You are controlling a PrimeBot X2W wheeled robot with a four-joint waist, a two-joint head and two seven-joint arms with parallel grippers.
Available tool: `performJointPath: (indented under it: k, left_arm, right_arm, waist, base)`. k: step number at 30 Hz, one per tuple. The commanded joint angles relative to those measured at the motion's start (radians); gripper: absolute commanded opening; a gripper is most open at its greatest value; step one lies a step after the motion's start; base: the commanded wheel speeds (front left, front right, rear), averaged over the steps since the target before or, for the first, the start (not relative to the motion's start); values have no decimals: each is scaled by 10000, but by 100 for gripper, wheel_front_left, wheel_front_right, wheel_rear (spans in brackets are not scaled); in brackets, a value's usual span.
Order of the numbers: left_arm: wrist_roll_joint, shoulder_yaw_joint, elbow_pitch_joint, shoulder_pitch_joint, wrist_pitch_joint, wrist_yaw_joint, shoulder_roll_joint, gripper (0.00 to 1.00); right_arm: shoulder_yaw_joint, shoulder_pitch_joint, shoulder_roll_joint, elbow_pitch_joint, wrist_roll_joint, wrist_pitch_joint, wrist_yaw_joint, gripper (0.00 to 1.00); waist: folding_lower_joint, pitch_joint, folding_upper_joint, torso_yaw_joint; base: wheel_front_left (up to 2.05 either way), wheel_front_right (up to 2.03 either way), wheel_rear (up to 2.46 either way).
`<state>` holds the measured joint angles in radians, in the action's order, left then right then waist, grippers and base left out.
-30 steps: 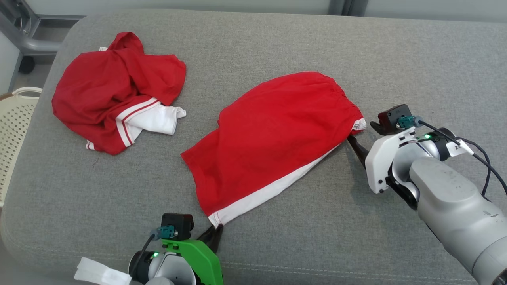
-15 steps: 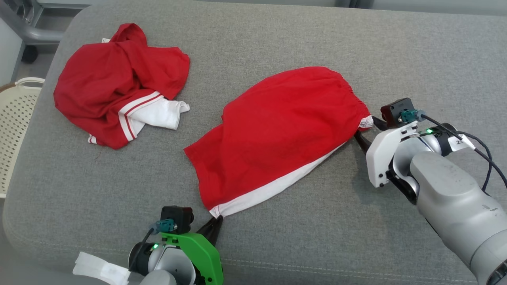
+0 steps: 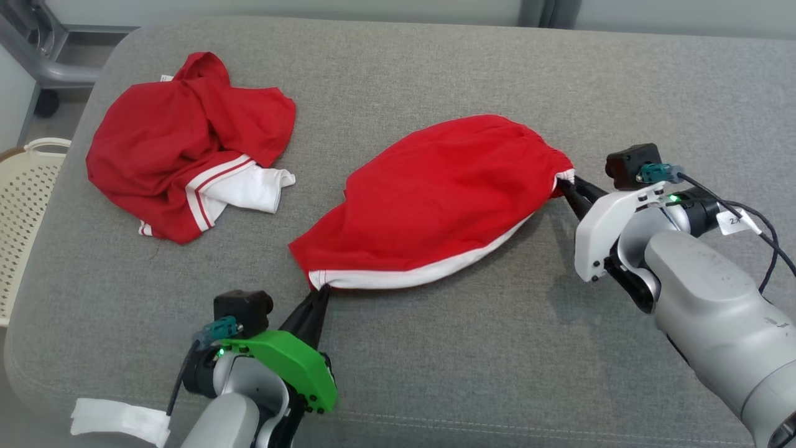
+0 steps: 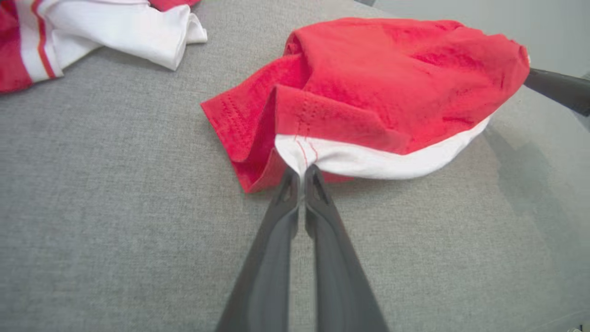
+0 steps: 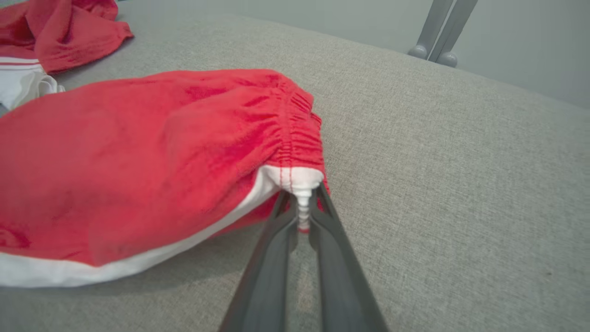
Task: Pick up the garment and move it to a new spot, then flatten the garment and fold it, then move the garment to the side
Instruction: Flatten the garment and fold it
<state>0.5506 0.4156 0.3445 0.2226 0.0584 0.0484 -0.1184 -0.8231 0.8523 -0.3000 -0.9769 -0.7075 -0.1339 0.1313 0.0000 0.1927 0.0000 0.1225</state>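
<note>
Pinching the white-hemmed corner of the red garment [image 3: 435, 193], the left tool [image 3: 317, 297] works nearest the robot, its two dark fingers pressed together on the cloth with no gap between them in the left wrist view [image 4: 302, 173]. Compared with a second ago, that corner has been drawn up off the grey padded surface [image 3: 435, 373], so the white band now bows in a curve instead of lying as a straight flat edge. Farther along, the garment rests mid-surface, slightly humped between the two arms, its far edge still on the padding. At its elastic waistband the bigger change shows: the right tool [image 3: 567, 185], which stood spread wide beside the waistband a second ago, has clamped down on the white waistband corner, and the right wrist view [image 5: 302, 203] shows gathered cloth squeezed between the fingers. With both ends now gripped, the pick-up looks secured, and lifting the piece to a new spot seems to be the step at hand; flattening and folding are not yet begun. Beyond, a crumpled red-and-white garment [image 3: 186, 143] lies apart at the far left, near a pale basket [image 3: 25, 205] off the edge.
</note>
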Motion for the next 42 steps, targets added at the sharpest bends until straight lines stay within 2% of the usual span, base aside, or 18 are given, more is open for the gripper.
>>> performJointPath:
  k: [1, 9, 14, 19, 25, 31, 37, 42]
  left_arm:
    - [105, -155, -208, 250, -133, 37, -74, 0]
    - [298, -419, -1183, 1116, 2, 156, -249, 0]
    - [124, -617, -1817, 2306, 192, 186, -528, 0]
    - [6, -1012, -2148, 3840, 431, 231, -956, 0]
    - [84, -1391, -1838, 5818, 595, 449, -1456, 0]
    - [452, -1755, -901, 8302, 249, 703, -1860, 0]
    - [464, -1979, -205, 10829, -243, 763, -2099, 0]
    - [542, -1898, -20, 12458, -890, 791, -2264, 0]
  right_arm:
    - [141, -4, -119, 173, -221, -128, -10, 0]
    - [614, 219, -509, 1348, -928, -261, -10, 0]
    - [1137, 537, -993, 2476, -1151, -247, -10, 0]
    - [1641, 997, -1210, 3401, -984, 278, -10, 0]
    - [2355, 1795, -800, 3811, -711, 901, -10, 0]
    - [3463, 3528, 356, 2913, -205, 951, -10, 0]
    - [4448, 5544, 1051, 1907, 865, 52, -12, 0]
    - [5650, 6997, 1276, 1113, 1942, -1025, -16, 0]
  waist:
    - [0, -116, 0, -65]
    - [0, -269, 0, -287]
    - [0, -148, 0, -635]
    - [0, 141, 0, -1138]
    - [0, 815, 0, -1782]
    - [0, 2222, 0, -2497]
    - [0, 3588, 0, -2887]
    - [0, 4261, 0, -2947]
  base:
    - [0, 0, 0]
    - [0, 0, 0]
    - [0, 0, 0]
    - [0, 0, 0]
    - [0, 0, 0]
    - [0, 0, 0]
    - [0, 0, 0]
    - [0, 0, 0]
